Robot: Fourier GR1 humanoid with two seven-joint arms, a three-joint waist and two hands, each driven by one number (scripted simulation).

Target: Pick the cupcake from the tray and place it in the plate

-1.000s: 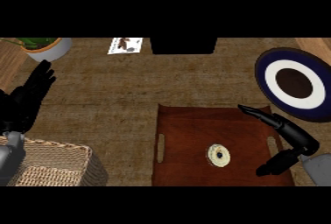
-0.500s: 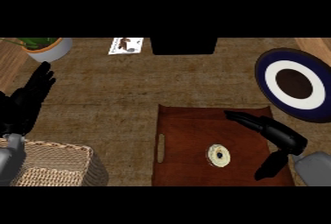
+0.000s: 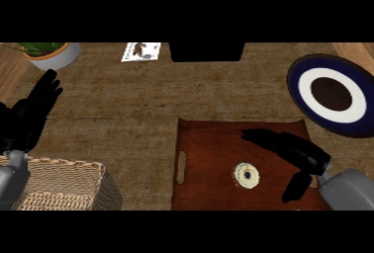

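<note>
A small cupcake (image 3: pixel 248 175) with pale frosting and a dark dot on top sits on the brown wooden tray (image 3: pixel 211 148), toward its near edge. My right hand (image 3: pixel 296 153) hovers over the tray's right half, just right of the cupcake, fingers straight and pointing left, thumb hanging down; it holds nothing. The plate (image 3: pixel 335 95), dark blue with a white ring and brown centre, lies at the far right of the counter. My left hand (image 3: pixel 29 116) rests open at the left edge, fingers up.
A wicker basket (image 3: pixel 58 185) stands at the lower left beside my left forearm. A potted plant (image 3: pixel 50 52) is at the far left corner, a small card (image 3: pixel 141 51) and a black box (image 3: pixel 207 51) along the far edge.
My right hand has moved left and inward over the tray, closing on the cupcake. The left hand and the cupcake have stayed put.
</note>
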